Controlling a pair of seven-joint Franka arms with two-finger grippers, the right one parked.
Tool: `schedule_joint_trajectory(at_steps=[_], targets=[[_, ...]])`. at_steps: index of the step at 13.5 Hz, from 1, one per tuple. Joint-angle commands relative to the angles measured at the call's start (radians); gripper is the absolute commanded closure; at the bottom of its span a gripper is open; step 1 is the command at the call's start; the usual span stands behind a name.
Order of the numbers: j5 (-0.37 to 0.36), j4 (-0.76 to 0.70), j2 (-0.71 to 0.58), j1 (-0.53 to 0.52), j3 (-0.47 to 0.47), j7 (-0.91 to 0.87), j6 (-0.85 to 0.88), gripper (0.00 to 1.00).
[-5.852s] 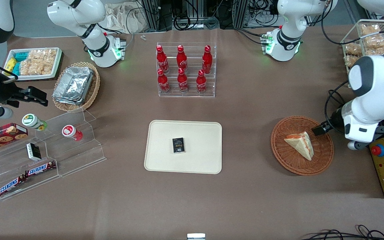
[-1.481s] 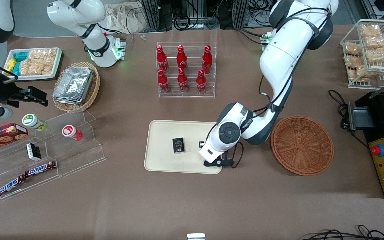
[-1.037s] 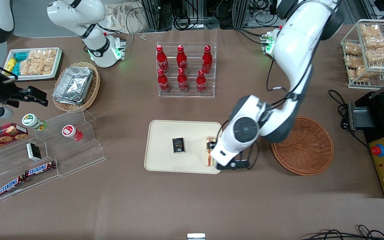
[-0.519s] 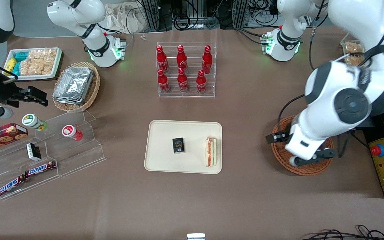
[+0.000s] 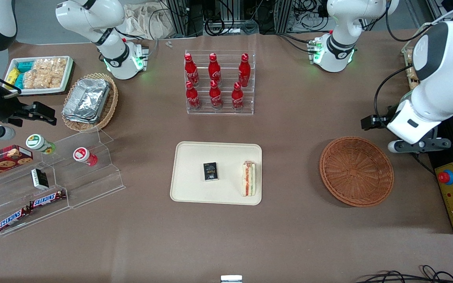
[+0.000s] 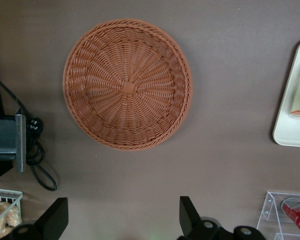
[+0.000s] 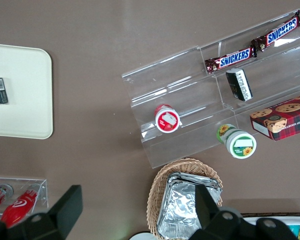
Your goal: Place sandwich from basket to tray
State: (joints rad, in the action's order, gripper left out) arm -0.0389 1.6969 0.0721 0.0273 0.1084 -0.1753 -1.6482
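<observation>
The task looks finished. On the tray [image 5: 195, 184] lies a small black box [image 5: 210, 171], and beside it, near the tray's edge toward the working arm's end, the sandwich [image 5: 249, 178] rests on its side with the filling showing. The basket [image 5: 356, 171] holds nothing. The gripper [image 6: 122, 217] hangs high above the table, near the basket and farther from the front camera than it. Its jaws stand wide apart and hold nothing.
</observation>
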Motion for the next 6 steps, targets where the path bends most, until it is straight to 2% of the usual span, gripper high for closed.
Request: schedule_joint_trajectory(at_steps=[1, 4, 6], targets=[[-0.002, -0.054, 0.024, -0.024, 0.005, 0.017, 0.016, 0.00], [0.002, -0.198, 0.119, -0.038, 0.008, 0.037, 0.096, 0.00], [-0.001, -0.240, 0.155, -0.029, 0.010, 0.048, 0.099, 0.00]])
